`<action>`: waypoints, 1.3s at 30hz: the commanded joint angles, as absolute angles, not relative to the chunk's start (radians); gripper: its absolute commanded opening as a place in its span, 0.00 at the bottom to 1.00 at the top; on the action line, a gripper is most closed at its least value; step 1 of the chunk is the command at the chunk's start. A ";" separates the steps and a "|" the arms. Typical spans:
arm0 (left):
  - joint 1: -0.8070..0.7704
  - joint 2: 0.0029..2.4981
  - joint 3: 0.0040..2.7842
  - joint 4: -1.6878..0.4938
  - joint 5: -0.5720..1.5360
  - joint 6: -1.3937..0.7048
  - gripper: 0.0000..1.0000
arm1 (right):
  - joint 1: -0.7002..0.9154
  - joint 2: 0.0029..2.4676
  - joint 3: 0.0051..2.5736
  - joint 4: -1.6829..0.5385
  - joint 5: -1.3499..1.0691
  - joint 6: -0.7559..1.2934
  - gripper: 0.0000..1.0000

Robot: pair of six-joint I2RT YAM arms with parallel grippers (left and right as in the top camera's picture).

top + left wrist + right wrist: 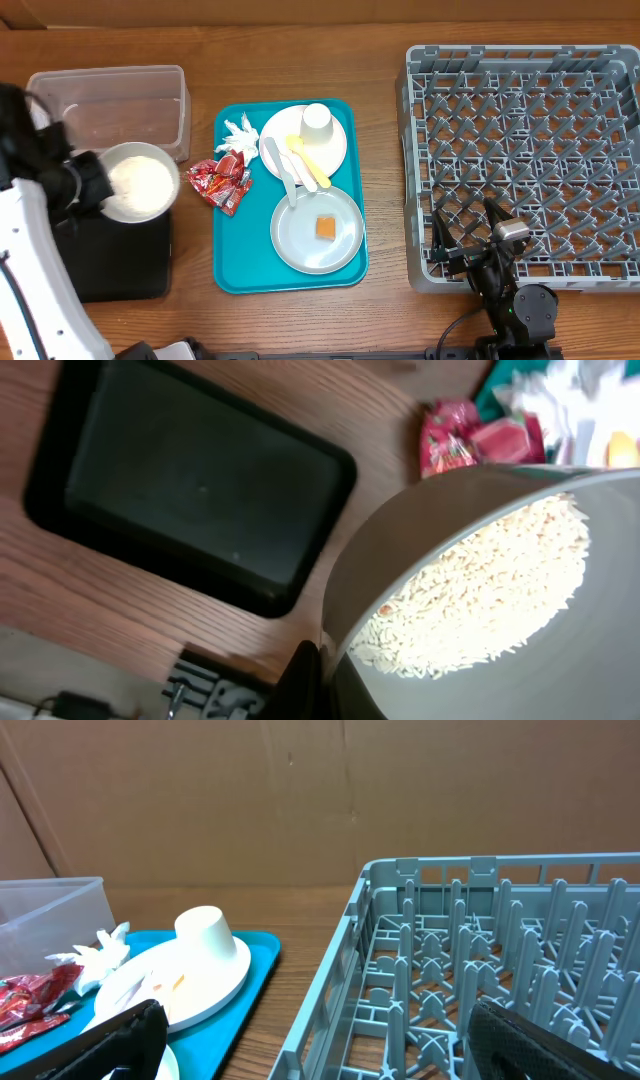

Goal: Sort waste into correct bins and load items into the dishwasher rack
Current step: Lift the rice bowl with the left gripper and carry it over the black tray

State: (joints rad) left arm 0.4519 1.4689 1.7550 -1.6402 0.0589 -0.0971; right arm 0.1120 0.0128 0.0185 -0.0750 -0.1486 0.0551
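Note:
My left gripper (pixel 88 188) is shut on the rim of a small white bowl (pixel 140 182) full of white rice (pixel 490 595), held tilted above the black tray (pixel 120 258), beside the clear tub (pixel 110 105). Red wrappers (pixel 222 180) and a white napkin (pixel 238 135) lie at the teal tray's left edge. On the teal tray (pixel 235 270), a plate (pixel 315 230) carries an orange cube (pixel 325 228); another plate (pixel 335 140) carries a white cup (pixel 317 120) and white and yellow cutlery (pixel 300 165). My right gripper (pixel 480 262) is open and empty at the grey rack's (pixel 520 150) front left corner.
The black tray (pixel 190 485) shows empty in the left wrist view. The right wrist view shows the rack's wall (pixel 350 950), the cup (pixel 200 935) and the clear tub (pixel 50 910). A cardboard wall stands behind the table.

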 commanded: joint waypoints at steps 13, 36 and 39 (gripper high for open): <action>0.569 1.581 1.779 -1.419 0.071 0.067 0.04 | 0.118 0.003 0.008 -0.070 -0.135 0.052 1.00; 0.609 1.444 1.768 -1.499 0.173 0.141 0.04 | 0.118 0.003 0.008 -0.070 -0.135 0.052 1.00; 0.609 1.411 1.768 -1.511 0.173 0.065 0.04 | 0.118 0.003 0.008 -0.070 -0.135 0.052 1.00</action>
